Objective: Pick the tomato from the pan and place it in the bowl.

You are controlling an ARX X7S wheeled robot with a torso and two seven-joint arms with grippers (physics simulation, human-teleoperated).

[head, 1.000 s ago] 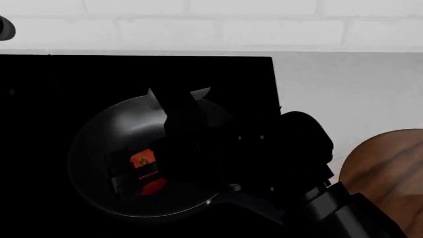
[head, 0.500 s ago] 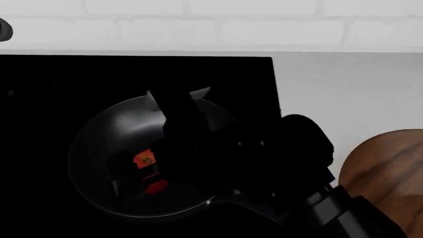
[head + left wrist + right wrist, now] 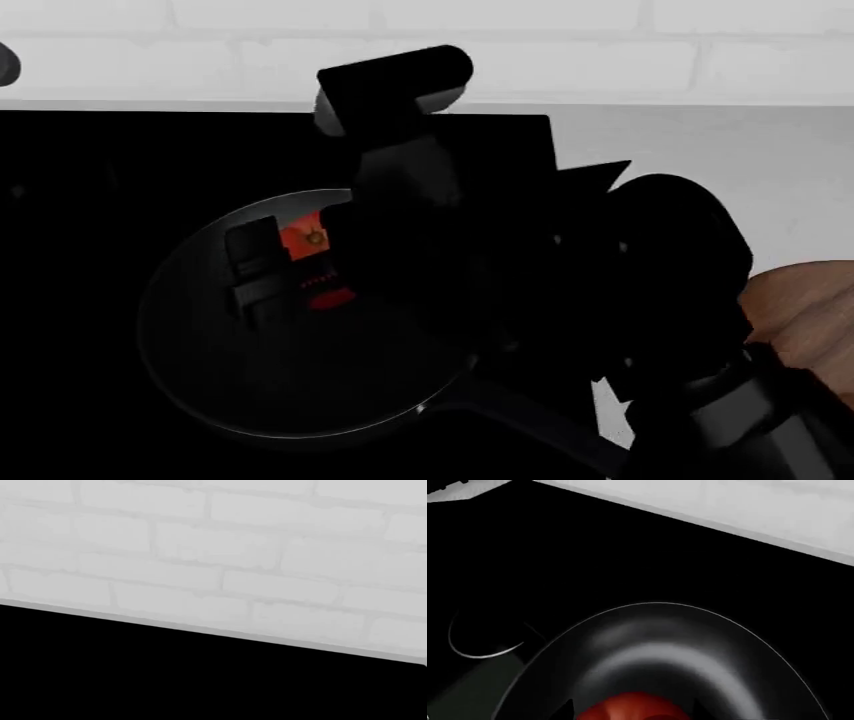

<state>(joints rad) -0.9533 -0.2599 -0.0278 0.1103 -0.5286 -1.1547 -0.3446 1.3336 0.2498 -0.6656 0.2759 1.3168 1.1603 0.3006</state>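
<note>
The small red tomato (image 3: 310, 238) sits between the fingers of my right gripper (image 3: 302, 252), which is shut on it and holds it above the far side of the black pan (image 3: 227, 370). In the right wrist view the tomato (image 3: 634, 707) fills the space between the two dark fingertips, with the pan's grey-sheened inside (image 3: 660, 650) below it. The dark wooden bowl (image 3: 807, 310) shows at the right edge, partly hidden by my right arm. The tip of the left gripper shows at the top-left edge of the head view.
The pan stands on a black cooktop (image 3: 80, 180); its handle (image 3: 534, 430) runs toward the lower right under my arm. A grey counter (image 3: 694, 160) lies right of the cooktop, with a white brick wall (image 3: 534, 50) behind. A burner ring (image 3: 480, 642) shows beside the pan.
My right gripper has risen from the pan's floor with the tomato in it and moved toward the far side. The arm now stands higher in the head view.
</note>
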